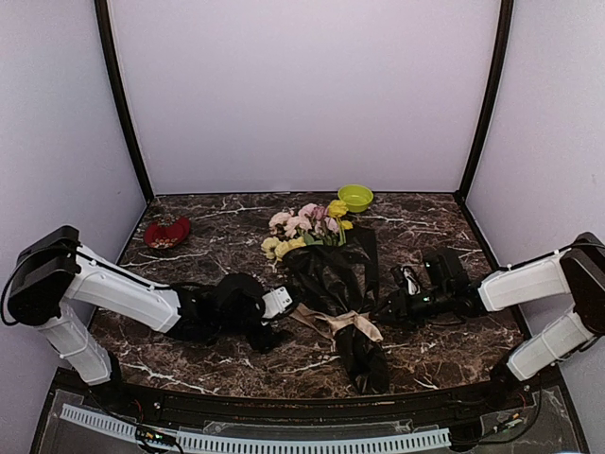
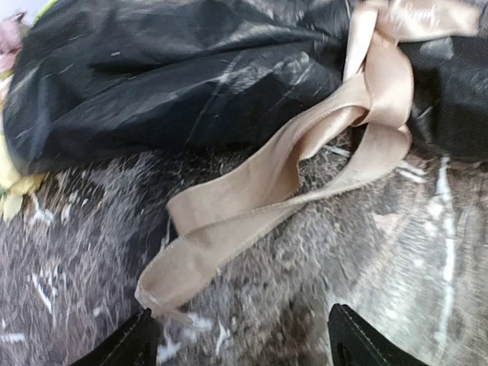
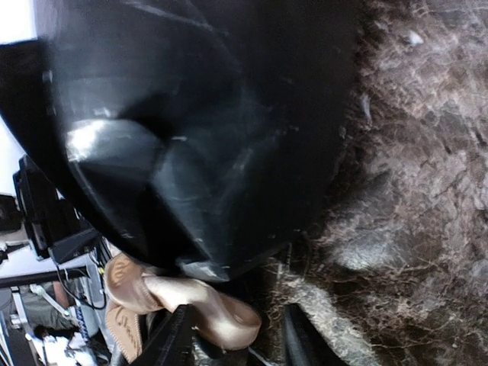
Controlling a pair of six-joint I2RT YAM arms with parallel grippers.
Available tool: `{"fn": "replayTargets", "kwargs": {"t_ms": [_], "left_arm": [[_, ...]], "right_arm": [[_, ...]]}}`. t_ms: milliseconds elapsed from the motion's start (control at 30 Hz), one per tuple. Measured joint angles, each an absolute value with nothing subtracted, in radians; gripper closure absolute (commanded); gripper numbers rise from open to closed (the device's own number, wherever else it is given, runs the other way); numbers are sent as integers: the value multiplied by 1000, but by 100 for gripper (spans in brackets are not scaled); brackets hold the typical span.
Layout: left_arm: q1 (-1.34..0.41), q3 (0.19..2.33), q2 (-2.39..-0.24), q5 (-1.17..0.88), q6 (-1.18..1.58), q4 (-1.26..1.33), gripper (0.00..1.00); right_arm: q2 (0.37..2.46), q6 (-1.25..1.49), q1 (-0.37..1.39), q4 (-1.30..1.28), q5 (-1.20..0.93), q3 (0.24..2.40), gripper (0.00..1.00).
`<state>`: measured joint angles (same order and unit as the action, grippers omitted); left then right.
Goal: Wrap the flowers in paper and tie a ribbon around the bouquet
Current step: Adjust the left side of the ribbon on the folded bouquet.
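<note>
The flowers (image 1: 307,227) are partly hidden by crinkly, glossy paper (image 1: 326,274). The left tool (image 2: 242,328) is released; whether the right tool (image 3: 236,324) clamps the satin ribbon (image 2: 267,171) cannot be told.

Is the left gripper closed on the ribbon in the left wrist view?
No, the left gripper stands wide open, and the loose end of the ribbon lies free on the table before it.

- No text, label, brand, number or sign can be read in any of the three views.
- The paper (image 1: 326,274) is plain black, with no print to make out.
- The ribbon (image 2: 259,171) is beige, with lettering too small to read.
- The clutter at the lower left edge of the right wrist view is too blurred to read.
</note>
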<state>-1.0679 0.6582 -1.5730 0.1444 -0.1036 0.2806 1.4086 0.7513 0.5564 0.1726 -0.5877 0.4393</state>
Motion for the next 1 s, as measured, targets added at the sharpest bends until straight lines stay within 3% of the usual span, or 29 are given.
{"fn": "replayTargets", "kwargs": {"t_ms": [167, 333, 467, 600, 700, 833, 1000], "left_arm": [[-1069, 776, -1724, 156, -225, 243, 20], [-1062, 788, -1696, 18, -266, 170, 21], [-1062, 718, -1498, -176, -260, 117, 24], [-1062, 641, -1224, -385, -229, 102, 38], [-1064, 588, -1079, -431, -205, 133, 38], [-1065, 539, -1015, -345, -193, 179, 36], [-1063, 550, -1179, -35, -216, 236, 24]], "right_arm": [[1429, 736, 558, 165, -591, 440, 69], [1423, 728, 558, 159, -590, 441, 75], [1419, 720, 558, 157, -590, 441, 83], [1420, 719, 558, 160, -591, 441, 89], [1423, 720, 558, 164, -591, 441, 89], [1423, 719, 558, 164, -592, 442, 88], [1425, 718, 559, 163, -591, 451, 86]]}}
